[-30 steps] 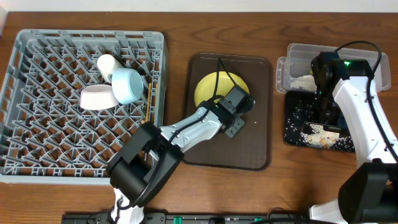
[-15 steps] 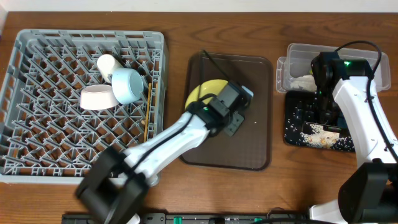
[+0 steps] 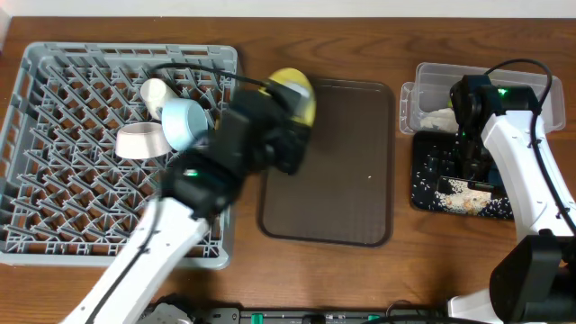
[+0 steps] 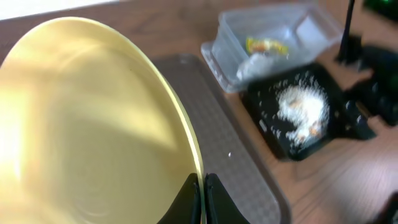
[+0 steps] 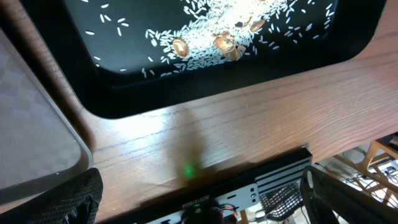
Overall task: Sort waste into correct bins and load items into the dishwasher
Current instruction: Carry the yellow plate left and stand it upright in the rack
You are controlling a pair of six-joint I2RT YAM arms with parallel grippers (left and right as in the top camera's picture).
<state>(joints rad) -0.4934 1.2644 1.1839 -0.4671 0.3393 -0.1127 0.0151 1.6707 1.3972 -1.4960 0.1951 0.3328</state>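
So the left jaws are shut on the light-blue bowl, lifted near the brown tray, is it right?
No. The left jaws are shut on the pale-yellow plate, as the left wrist view shows; the light-blue bowl lies in the grey rack.

Left arm [image 3: 175, 225] stretches from 7 o'clock toward 12, left claw [image 4: 203, 190] pinched on a round pale-yellow plate [image 4: 93, 124] at its rim; right arm [image 3: 522, 171] at 3 o'clock, right claw [image 5: 199, 183] spread wide.
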